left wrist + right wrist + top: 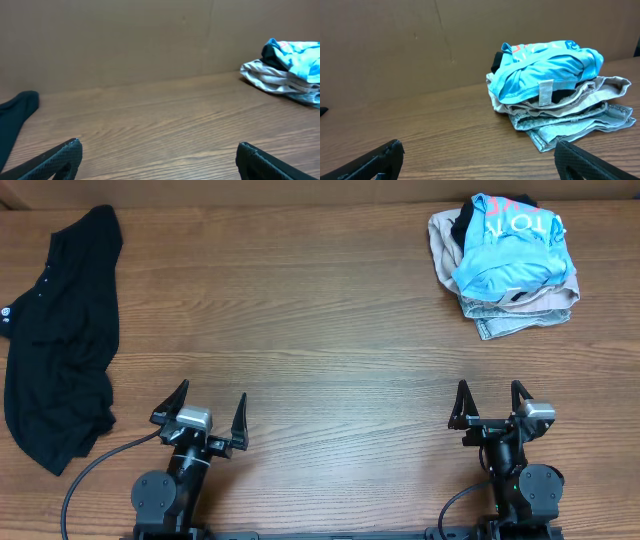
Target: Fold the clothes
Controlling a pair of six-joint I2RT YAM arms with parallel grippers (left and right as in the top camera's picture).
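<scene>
On the left edge of the table, the black shirt sprawls unfolded, likely first to fold. Near the front, the left gripper and right gripper sit released and empty. Far right, the light blue T-shirt tops a crumpled tan pile, apparently queued.

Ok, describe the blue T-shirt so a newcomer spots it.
At the table's far right corner sits a pile of clothes. The T-shirt lies crumpled on top: the brightest blue piece, lettered white and red-orange, over beige and grey ones.
</scene>
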